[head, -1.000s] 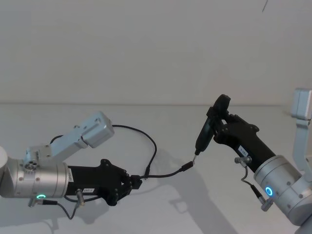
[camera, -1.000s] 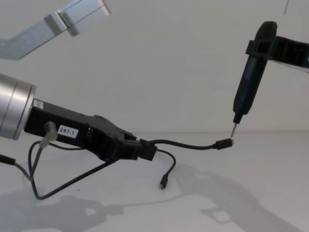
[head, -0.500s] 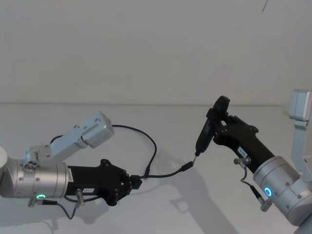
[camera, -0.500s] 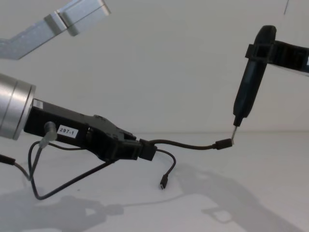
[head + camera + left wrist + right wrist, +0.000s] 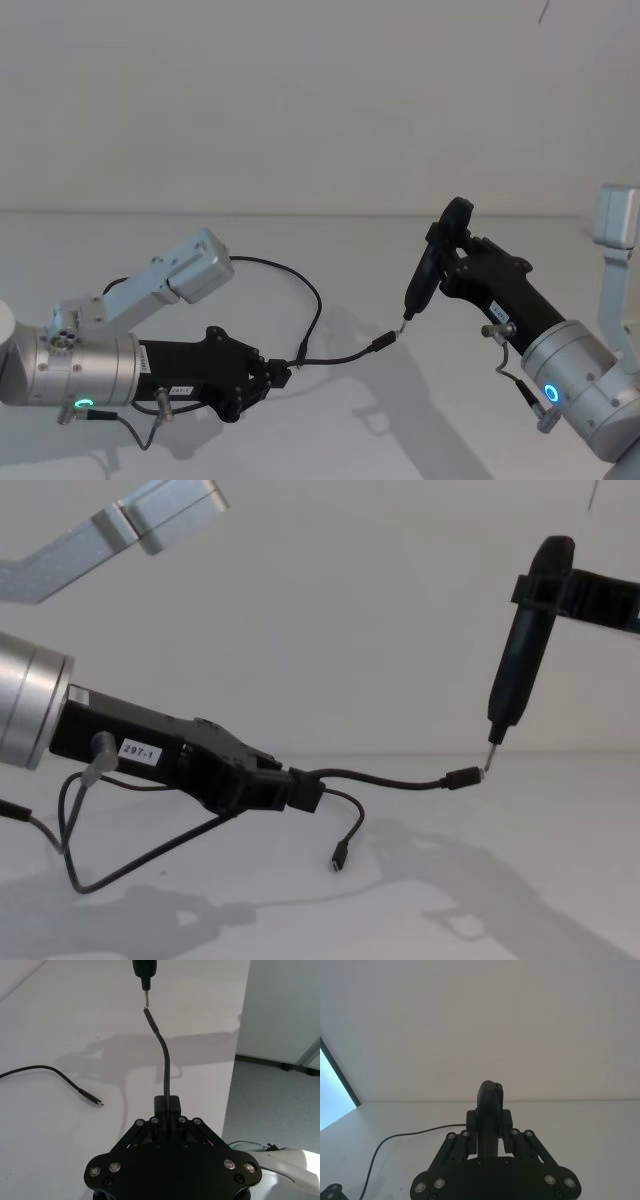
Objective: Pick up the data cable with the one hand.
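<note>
Left gripper (image 5: 300,788) clamped on the data cable (image 5: 385,781) above the white table (image 5: 520,880).

Pinched tight between the fingers (image 5: 167,1127); from there, arching forward to a plug (image 5: 462,778) held in the air, touching or just short of the metal tip of a pen-shaped tool (image 5: 522,660) gripped by the right gripper (image 5: 447,262). Other end drooping beneath, its plug (image 5: 339,860) resting on the table.

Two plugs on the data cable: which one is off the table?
The plug by the pen tool's tip, on the stretch sticking out of the left claw. The other plug lies on the table.
</note>
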Robot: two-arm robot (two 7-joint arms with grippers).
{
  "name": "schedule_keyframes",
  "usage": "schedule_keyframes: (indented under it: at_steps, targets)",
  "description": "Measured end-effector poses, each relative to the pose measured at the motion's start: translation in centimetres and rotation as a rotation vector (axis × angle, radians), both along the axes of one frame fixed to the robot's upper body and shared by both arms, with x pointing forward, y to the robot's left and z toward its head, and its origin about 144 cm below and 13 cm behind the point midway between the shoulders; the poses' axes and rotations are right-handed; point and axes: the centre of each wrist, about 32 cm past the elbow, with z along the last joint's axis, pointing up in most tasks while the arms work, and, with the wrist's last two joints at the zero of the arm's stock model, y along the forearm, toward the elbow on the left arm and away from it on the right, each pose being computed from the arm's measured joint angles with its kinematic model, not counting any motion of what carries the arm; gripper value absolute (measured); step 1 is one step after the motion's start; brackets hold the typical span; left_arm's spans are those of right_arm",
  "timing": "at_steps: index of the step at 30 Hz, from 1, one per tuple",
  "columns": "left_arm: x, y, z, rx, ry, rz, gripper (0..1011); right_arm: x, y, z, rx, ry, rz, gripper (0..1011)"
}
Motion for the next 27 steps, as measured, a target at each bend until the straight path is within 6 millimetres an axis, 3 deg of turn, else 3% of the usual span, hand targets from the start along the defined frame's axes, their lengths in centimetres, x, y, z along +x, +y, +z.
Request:
schedule_keyframes:
  at_steps: [27]
  targets:
    - [0.0,0.0,0.0,0.0,0.0,0.0,37,0.54,-0.1,-0.45,-0.012,0.011,0.012,279]
